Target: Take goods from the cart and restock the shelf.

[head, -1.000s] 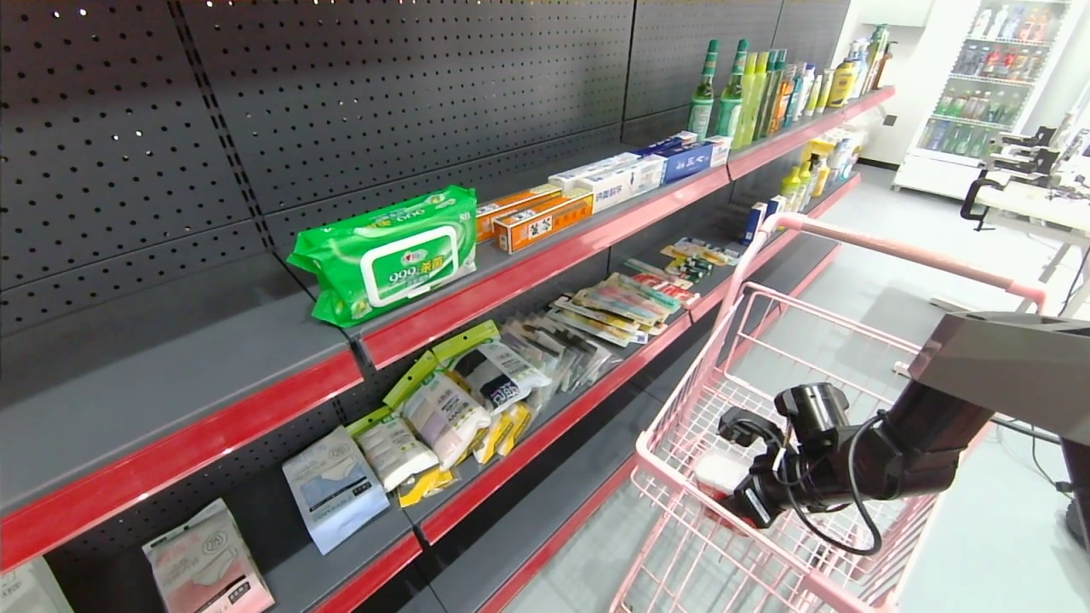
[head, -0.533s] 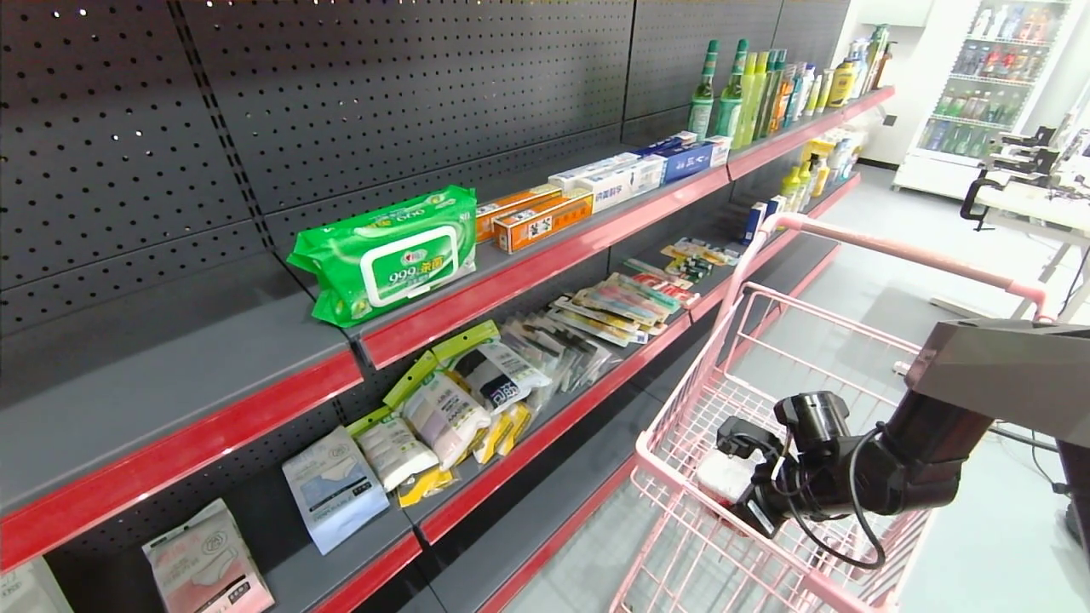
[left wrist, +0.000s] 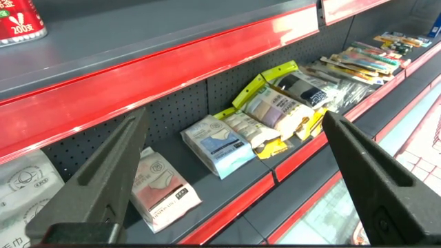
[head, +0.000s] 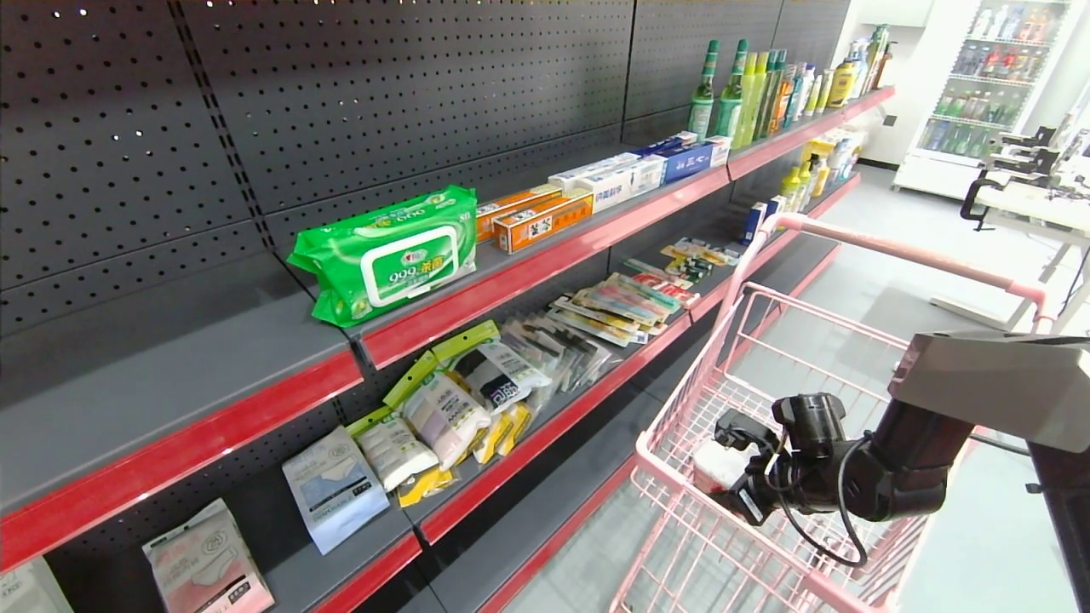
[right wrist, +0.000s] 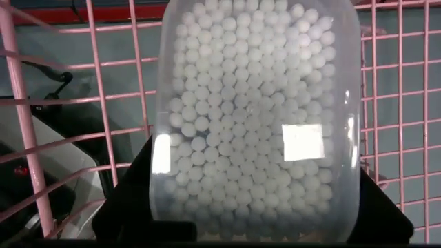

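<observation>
My right gripper [head: 725,477] sits inside the pink cart [head: 894,251], near its shelf-side corner, shut on a clear tub of white cotton swabs [head: 715,464]. In the right wrist view the tub [right wrist: 258,117] is seen end on, its swab tips packed tight, with the black fingers [right wrist: 131,200] clamped on either side and the cart's wire [right wrist: 103,89] behind. My left gripper [left wrist: 234,117] is open, holds nothing, and faces the lower shelf [left wrist: 227,193] with its packs. The grey top shelf [head: 170,358] has a bare stretch left of a green wipes pack [head: 387,251].
Boxes [head: 545,217] and bottles [head: 732,89] line the top shelf farther right. Bagged goods [head: 443,413] and toothbrush packs [head: 622,302] fill the middle shelf. A red-and-white pack [left wrist: 17,21] sits on the upper shelf by the left arm. Red shelf lips [head: 528,272] jut out.
My right gripper, with the tub in it, has stayed in about the same place in the cart. The goods on the shelf are unchanged.
</observation>
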Robot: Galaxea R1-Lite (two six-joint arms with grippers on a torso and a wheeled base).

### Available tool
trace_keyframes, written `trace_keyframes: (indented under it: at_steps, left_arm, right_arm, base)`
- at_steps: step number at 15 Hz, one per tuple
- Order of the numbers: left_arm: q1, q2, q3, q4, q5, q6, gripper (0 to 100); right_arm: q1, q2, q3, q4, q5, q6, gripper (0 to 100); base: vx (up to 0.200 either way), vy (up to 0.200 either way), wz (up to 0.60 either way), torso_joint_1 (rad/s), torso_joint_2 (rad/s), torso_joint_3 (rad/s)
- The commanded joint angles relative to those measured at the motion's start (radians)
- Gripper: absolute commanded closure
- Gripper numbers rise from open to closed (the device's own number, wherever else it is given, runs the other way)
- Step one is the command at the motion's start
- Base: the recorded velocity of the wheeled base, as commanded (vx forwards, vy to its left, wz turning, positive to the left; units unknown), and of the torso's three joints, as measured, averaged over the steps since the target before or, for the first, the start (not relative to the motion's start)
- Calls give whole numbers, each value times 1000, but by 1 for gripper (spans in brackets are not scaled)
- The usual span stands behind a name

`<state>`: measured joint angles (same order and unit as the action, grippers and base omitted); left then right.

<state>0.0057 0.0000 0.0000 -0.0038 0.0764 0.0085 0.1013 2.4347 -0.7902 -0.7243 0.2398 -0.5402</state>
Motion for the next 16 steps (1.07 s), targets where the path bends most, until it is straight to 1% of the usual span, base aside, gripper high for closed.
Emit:
trace_keyframes:
  at_steps: [1, 4, 6, 7, 9, 12, 15, 16]
  left_arm:
    - [0, 2, 0, -1, 0, -1, 0]
    - [0, 2, 0, -1, 0, -1, 0]
    - [0, 2, 0, -1, 0, 1, 0]
    - [0, 2, 0, -1, 0, 1, 0]
    - [0, 0, 0, -1, 0, 1, 0]
    - [0, 0, 0, -1, 0, 1, 0]
    - [0, 0, 0, -1, 0, 1, 0]
    - [0, 0, 0, -1, 0, 1, 0]
  right_arm:
    - [2, 20, -3, -17, 6, 9, 100]
    - [3, 14, 40, -17, -7, 13, 100]
    - [25, 10, 57, -20, -30, 91, 100]
    - [28, 10, 57, -30, -37, 114, 0]
    - [29, 9, 62, -52, -40, 144, 0]
    - [40, -51, 83, -55, -40, 192, 0]
    - [43, -85, 103, -55, -40, 192, 0]
    - [44, -85, 89, -55, -39, 192, 0]
  base:
    - [0, 0, 0, 0, 0, 0]
    - [0, 0, 0, 0, 0, 0]
    - [0, 0, 0, 0, 0, 0]
    - [0, 0, 0, 0, 0, 0]
    - [0, 0, 0, 0, 0, 0]
    - [0, 0, 0, 0, 0, 0]
    - [0, 0, 0, 0, 0, 0]
    - [0, 0, 0, 0, 0, 0]
